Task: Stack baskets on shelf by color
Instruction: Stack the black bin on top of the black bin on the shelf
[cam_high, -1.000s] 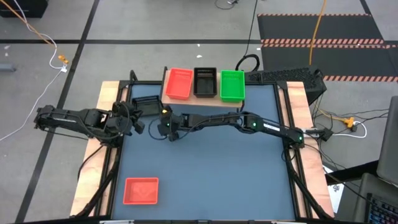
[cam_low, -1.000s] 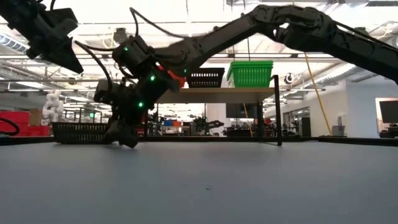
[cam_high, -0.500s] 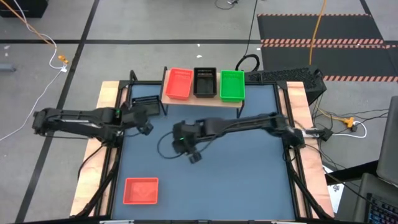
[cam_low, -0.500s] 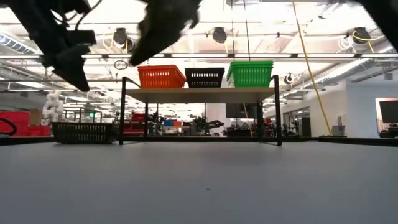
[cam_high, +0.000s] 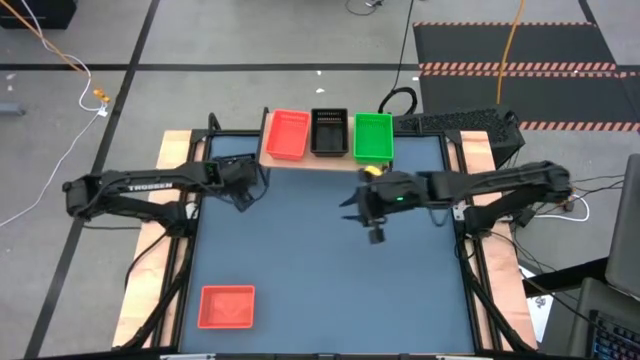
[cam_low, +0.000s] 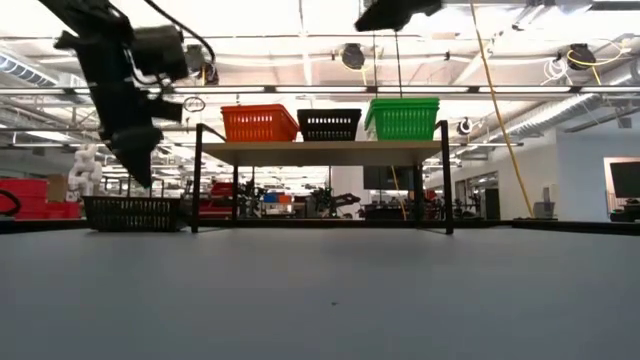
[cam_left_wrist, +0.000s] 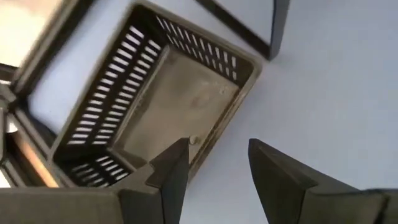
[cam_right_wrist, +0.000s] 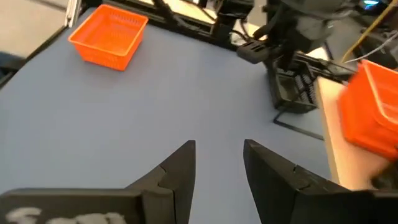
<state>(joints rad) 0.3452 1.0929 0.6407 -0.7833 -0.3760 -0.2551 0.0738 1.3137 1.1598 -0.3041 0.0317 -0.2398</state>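
Filling most of the high view is the dark blue-grey table top (cam_high: 330, 270) with pale wooden side edges, and at its upper middle stands the light wooden plank shelf on thin black metal legs (cam_high: 325, 162). Along that shelf sit three stacks of small rectangular plastic baskets in a row: the red basket stack (cam_high: 287, 134) on the left, the black slatted basket stack (cam_high: 329, 131) in the middle, and the green basket stack (cam_high: 373, 137) on the right. At the lower left of the high view a lone red basket (cam_high: 227, 306) rests on the table, well apart from the shelf. Another lone black slatted basket (cam_left_wrist: 155, 106) lies on the table at the upper left, beside the shelf's left legs; in the low view it sits at the left edge of the frame, under the left arm. The left gripper (cam_high: 243, 190) hangs just above this black basket, its fingers (cam_left_wrist: 168, 174) spread apart and empty. The right gripper (cam_high: 374, 213) hovers right of centre in the high view, below the green stack, with its fingers (cam_right_wrist: 180, 168) parted and nothing between them.
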